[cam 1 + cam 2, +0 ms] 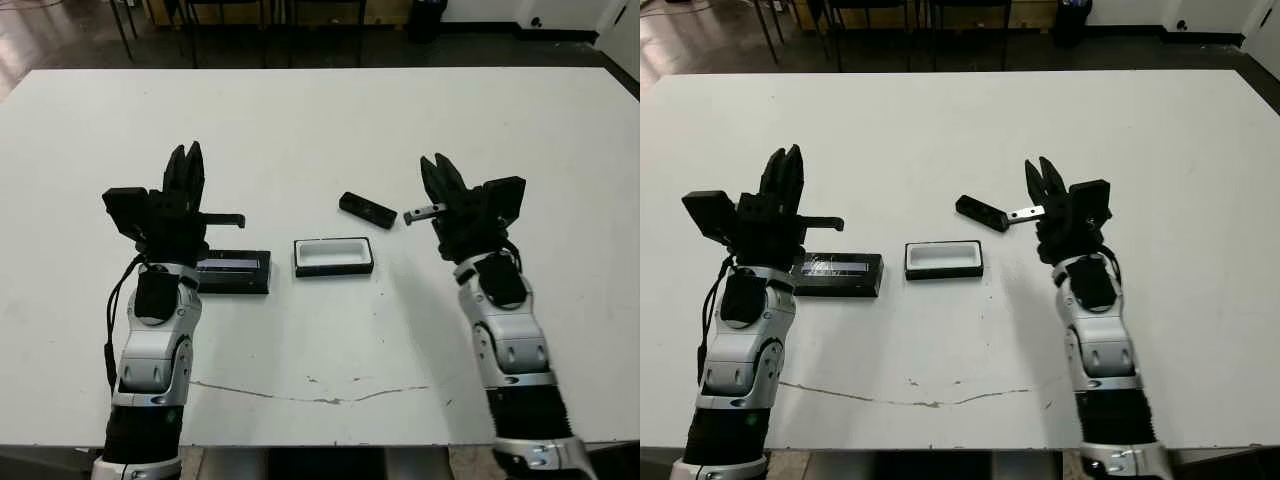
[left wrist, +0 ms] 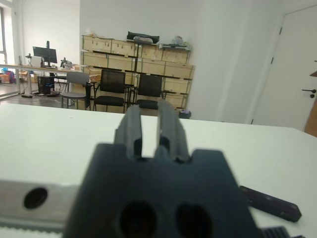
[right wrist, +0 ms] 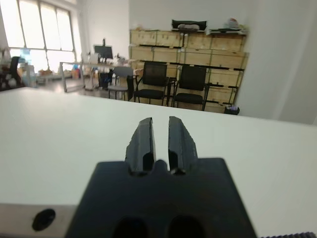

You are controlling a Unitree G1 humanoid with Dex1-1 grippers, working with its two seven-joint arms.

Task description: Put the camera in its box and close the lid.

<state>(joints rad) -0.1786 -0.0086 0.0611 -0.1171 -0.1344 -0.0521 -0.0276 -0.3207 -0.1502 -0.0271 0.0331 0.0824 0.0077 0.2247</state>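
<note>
The box (image 1: pixel 334 256) is sitting open on the white desk (image 1: pixel 320 130), with its white inside showing. The lid (image 1: pixel 233 271) is lying flat just to the left of the box. The camera (image 1: pixel 367 210) is lying a little behind the box, toward its right end, and is turned at a slant. The left tool (image 1: pixel 187 165) is hanging over the desk behind the lid, with its fingers nearly together and holding nothing. The right tool (image 1: pixel 440 177) is hanging to the right of the camera, also nearly shut and empty.
</note>
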